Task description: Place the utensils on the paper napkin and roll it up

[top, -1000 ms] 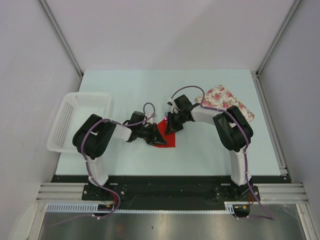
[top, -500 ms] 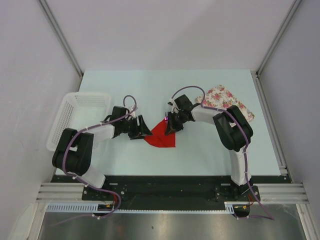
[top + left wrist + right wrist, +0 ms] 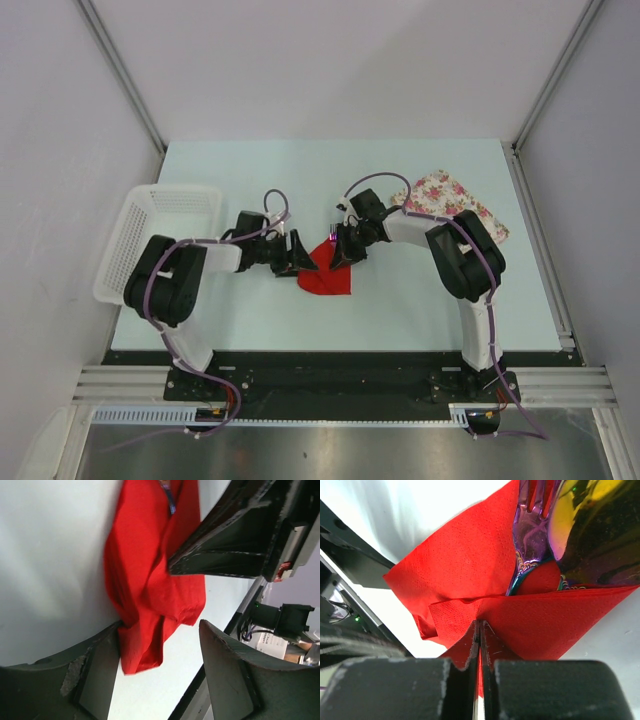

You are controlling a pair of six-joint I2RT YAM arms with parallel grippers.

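The red paper napkin (image 3: 326, 279) lies crumpled and partly folded at the table's middle. In the right wrist view the napkin (image 3: 465, 560) is folded over the handles of the purple fork (image 3: 529, 535) and the gold-bowled spoon (image 3: 590, 530), whose heads stick out. My right gripper (image 3: 481, 630) is shut, pinching a fold of the napkin. My left gripper (image 3: 160, 675) stands open at the napkin's left edge. A loose flap of the napkin (image 3: 150, 580) hangs between its fingers (image 3: 95, 675), touching the left one. In the left wrist view a sliver of the fork's handle (image 3: 170, 502) peeks out.
A white mesh basket (image 3: 150, 235) sits at the table's left edge, close to the left arm. A floral cloth (image 3: 447, 197) lies at the back right, behind the right arm. The two grippers are close together over the napkin.
The left gripper opened and let go of the napkin, drew back to the left, then came back to its left edge. The right gripper stayed shut in place.
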